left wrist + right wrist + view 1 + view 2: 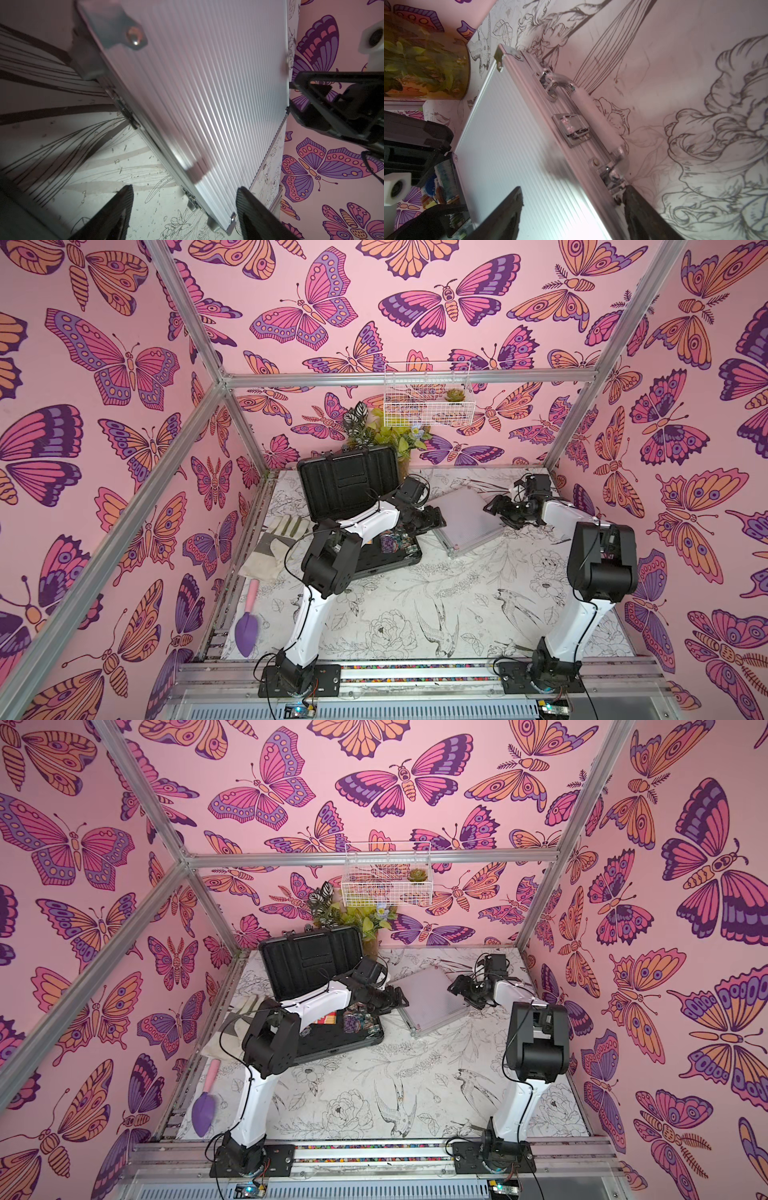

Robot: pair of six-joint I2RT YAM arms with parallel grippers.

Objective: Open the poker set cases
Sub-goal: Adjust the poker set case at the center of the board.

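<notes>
At the left edge a purple trowel (pixel 246 632) with a pink handle and pale work gloves (pixel 282 539) are lying, the gloves partly tucking under the left arm. Beside them the larger dark grey ribbed plastic case (pixel 349 485) is sitting open at the back left of the tabletop (pixel 415 605), its black lid standing upright. The arm is covering much of its tray, and the colourful contents are showing only in scraps, too small to name.

The left pincer (pixel 185 209) is reaching past it with fingers (pixel 122 207) spread wide, straddling a corner of the smaller silvery-pink aluminium case (pixel 207 93) and gripping nothing visible. That case is lying flat and shut at mid-tabletop, between the two pincers. The right pincer (pixel 571 216) is likewise gaping over the case's right edge, one finger close to the end of the pale carry handle (pixel 591 112); whether it is touching is unclear.

The tabletop is showing a black-and-white drawing of birds and flowers. Pink butterfly walls (pixel 124 364) are enclosing it, and a white wire basket (pixel 428 402) is hanging above a leafy plant (pixel 386 431).
</notes>
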